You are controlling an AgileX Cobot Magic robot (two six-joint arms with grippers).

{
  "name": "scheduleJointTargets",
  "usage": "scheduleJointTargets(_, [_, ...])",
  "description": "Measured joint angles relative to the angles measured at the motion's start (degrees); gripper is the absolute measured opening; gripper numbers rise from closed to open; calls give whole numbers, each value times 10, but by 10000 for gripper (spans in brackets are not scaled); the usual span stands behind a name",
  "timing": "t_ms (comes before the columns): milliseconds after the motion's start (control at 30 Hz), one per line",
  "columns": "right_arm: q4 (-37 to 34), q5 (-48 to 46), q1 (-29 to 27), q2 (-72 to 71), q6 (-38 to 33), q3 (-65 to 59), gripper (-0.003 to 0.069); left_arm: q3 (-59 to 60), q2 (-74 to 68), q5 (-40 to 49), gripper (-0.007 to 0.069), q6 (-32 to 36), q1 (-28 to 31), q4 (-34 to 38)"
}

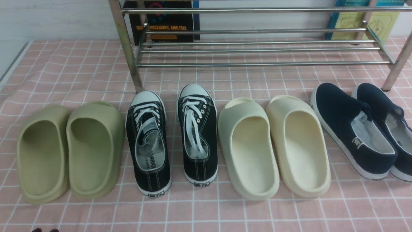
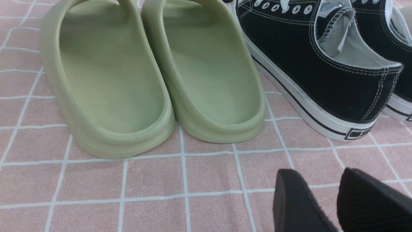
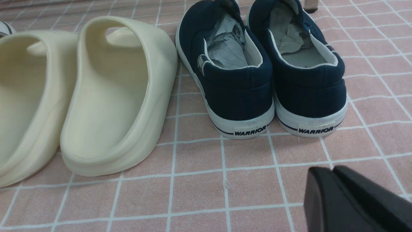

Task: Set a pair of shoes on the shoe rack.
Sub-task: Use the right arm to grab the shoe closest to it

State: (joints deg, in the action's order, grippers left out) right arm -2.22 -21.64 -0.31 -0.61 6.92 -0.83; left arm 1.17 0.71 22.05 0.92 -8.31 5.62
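Two navy shoes (image 1: 341,119) sat before the shoe rack (image 1: 257,63), heels out for easy grasping; right gripper (image 3: 328,174) pressed together, left gripper (image 2: 318,180) spread apart.

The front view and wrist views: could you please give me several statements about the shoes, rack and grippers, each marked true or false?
1. The navy slip-ons stand at the right end of the row. True.
2. The shoe rack holds one shoe. False: all four pairs stand on the cloth.
3. The black lace-ups stand between the green slides and the cream slides. True.
4. The right gripper grips a navy heel. False: its jaws are shut on nothing, short of the heels.
5. The left gripper has open jaws. True.
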Motion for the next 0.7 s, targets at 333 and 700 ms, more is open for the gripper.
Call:
scheduleJointTargets(333, [0,0,0,0,0,0,50,0,0,0,239,0,0,0])
scheduleJointTargets(700, [0,0,0,0,0,0,64,0,0,0,239,0,0,0])
